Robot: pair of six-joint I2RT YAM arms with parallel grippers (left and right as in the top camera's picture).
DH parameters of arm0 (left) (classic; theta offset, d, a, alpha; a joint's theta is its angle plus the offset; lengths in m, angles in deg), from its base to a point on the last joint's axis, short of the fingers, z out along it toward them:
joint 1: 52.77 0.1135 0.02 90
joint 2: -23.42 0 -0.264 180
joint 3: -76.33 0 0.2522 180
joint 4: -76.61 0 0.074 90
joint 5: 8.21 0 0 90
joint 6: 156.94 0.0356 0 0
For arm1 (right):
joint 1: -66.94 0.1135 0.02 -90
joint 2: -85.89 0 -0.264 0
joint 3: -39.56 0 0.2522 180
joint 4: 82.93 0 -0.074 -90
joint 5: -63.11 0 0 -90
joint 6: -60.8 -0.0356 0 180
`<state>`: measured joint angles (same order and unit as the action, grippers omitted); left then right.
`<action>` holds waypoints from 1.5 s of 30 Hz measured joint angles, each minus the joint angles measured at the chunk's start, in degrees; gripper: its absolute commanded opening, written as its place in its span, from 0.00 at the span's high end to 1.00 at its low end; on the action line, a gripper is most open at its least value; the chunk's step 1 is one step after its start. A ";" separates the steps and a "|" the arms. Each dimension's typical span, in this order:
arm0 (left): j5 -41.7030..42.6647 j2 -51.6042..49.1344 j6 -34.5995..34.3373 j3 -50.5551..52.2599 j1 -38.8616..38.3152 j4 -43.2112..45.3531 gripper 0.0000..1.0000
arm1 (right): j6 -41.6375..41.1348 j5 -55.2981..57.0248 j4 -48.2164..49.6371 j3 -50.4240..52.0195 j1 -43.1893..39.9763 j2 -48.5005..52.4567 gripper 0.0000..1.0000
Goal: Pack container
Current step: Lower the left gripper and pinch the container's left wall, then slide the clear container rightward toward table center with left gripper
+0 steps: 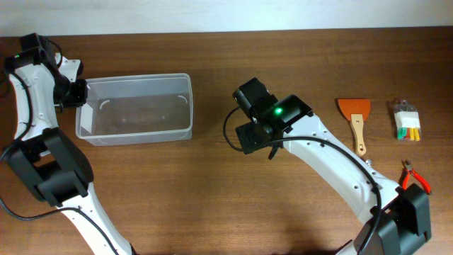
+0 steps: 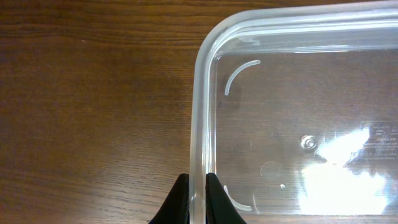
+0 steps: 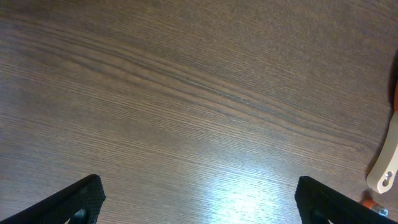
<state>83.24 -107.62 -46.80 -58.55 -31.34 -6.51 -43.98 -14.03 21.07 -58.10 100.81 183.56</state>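
Two states — left tool clamped on container rim, right tool spread wide.

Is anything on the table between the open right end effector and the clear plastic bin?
Nothing visible: only bare wooden table separates the right end effector from the clear rectangular plastic bin. The left end effector grips its rim.
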 measured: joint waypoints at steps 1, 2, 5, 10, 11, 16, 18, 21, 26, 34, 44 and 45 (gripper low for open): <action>0.00 0.00 0.00 -0.09 0.00 -0.09 0.98 | 0.00 0.00 0.04 0.00 0.00 0.00 0.01; 0.00 0.00 -0.02 -0.09 0.00 -0.20 0.98 | 0.04 0.00 0.11 0.00 0.00 0.00 0.01; 0.11 0.00 -0.02 -0.13 -0.04 -0.61 0.98 | 0.00 0.00 0.15 0.00 0.00 0.00 0.01; 1.66 0.00 -0.02 -0.17 -0.68 -1.68 0.98 | 0.00 0.00 0.13 0.00 -0.02 0.00 0.01; 1.75 0.00 0.00 -0.20 -1.07 -1.84 0.98 | -0.02 -0.02 0.04 -0.07 -0.15 0.00 0.01; 2.14 0.00 0.00 -0.28 -4.46 -2.62 0.98 | 0.04 -0.04 -2.27 -2.71 -1.97 0.02 0.01; 2.38 0.00 -0.04 -0.28 -6.73 -2.67 0.98 | 0.35 -0.02 -4.59 -5.18 -4.13 0.02 0.01; 2.67 0.00 -1.22 -0.28 -9.49 -2.75 0.98 | 0.52 0.00 -7.50 -8.31 -7.26 0.02 0.01; 2.97 0.00 -5.29 -0.35 -12.85 -3.80 0.98 | 0.70 -0.13 -12.44 -14.14 -12.20 0.04 0.01; 5.51 0.00 -12.28 -0.50 -16.70 -6.49 0.98 | 0.90 -5.86 -13.62 -18.01 -15.69 0.02 0.01; 15.13 0.00 -16.79 -0.50 -20.09 -9.11 0.98 | 1.09 -8.11 -12.94 -18.01 -15.69 0.04 0.01; 15.41 0.00 -16.92 -0.50 -20.31 -9.57 0.98 | 1.11 -8.33 -12.59 -18.01 -15.69 0.04 0.01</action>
<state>98.65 -107.62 -63.72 -59.05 -51.65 -16.09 -42.87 -22.36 8.48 -76.11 85.11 183.60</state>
